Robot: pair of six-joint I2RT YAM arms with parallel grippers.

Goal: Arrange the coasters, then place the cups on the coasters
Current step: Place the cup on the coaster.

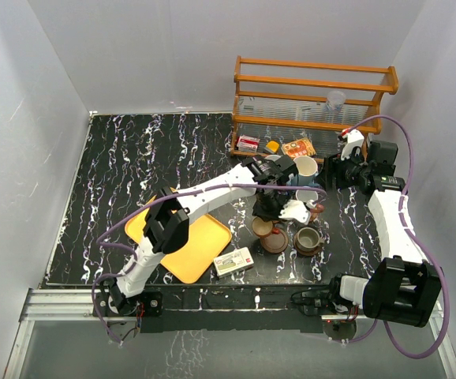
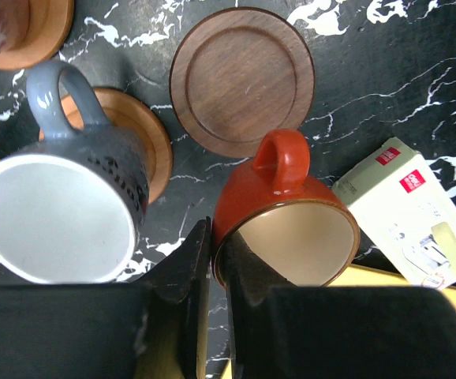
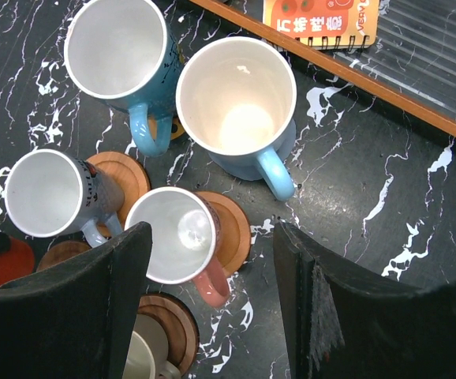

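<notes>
1. Left wrist view: the left pincer is clamped on the rim of the orange cup, with one finger outside the wall and one inside. The cup's handle points at a bare dark coaster and overlaps its near edge. I cannot tell whether the cup rests on the bench.
2. Same view: a grey cup stands on a tan coaster just left of the orange cup. A box lies to the right, beside a strip of yellow tray.
3. Only the right wrist view shows the right pincer close up. Its jaws are apart and hold nothing, above a white cup with a pink handle that sits on a coaster.
4. That view also shows a blue cup and a pale cup close together beyond it, near the rail of the rack. A booklet lies on the rack's base.
5. Only the top view shows both arms. The left one reaches over the tray to the cluster of cups, and the right one bends in from the right, near the rack.
6. The bench is black with white veins. Pale walls close it in at the back and on both sides.
</notes>
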